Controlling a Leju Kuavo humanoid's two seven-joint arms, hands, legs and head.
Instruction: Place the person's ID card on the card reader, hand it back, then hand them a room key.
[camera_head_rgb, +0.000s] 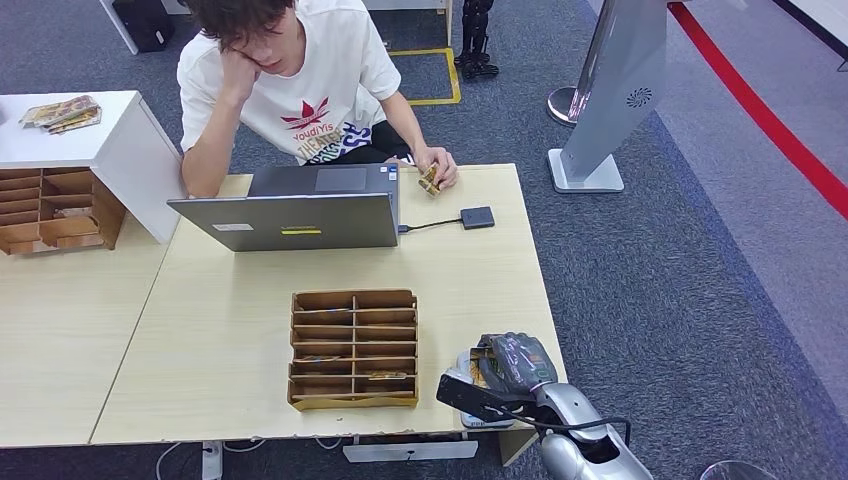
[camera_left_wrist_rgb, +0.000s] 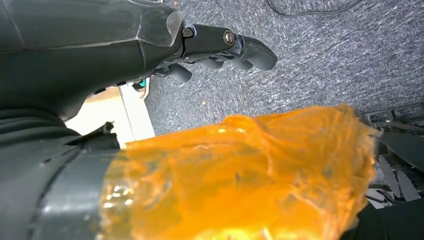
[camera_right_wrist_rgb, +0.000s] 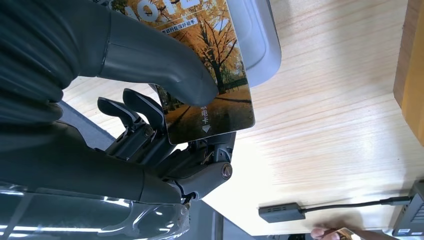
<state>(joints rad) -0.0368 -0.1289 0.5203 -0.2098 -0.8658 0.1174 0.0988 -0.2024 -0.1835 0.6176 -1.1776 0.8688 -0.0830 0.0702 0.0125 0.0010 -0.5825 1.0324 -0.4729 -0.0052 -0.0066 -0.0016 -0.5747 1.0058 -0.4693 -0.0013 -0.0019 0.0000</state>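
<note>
My right hand (camera_head_rgb: 512, 362) hovers over the table's front right corner and holds a room key card (camera_right_wrist_rgb: 216, 85) printed with autumn trees, thumb pressing it against the fingers. Under the hand lies a pale grey tray (camera_right_wrist_rgb: 258, 45). The black card reader (camera_head_rgb: 477, 217) sits on the table to the right of the laptop, cabled to it. The person holds their ID card (camera_head_rgb: 430, 179) in one hand just behind the reader. My left hand (camera_left_wrist_rgb: 225, 47) hangs over grey carpet, its fingers loosely bent and holding nothing.
A grey laptop (camera_head_rgb: 300, 208) stands open at the far side of the table (camera_head_rgb: 220, 330). A wooden slotted organizer (camera_head_rgb: 354, 348) holding cards sits mid-table, left of my right hand. A white cabinet (camera_head_rgb: 75, 150) stands at far left, a kiosk stand (camera_head_rgb: 610, 90) at far right.
</note>
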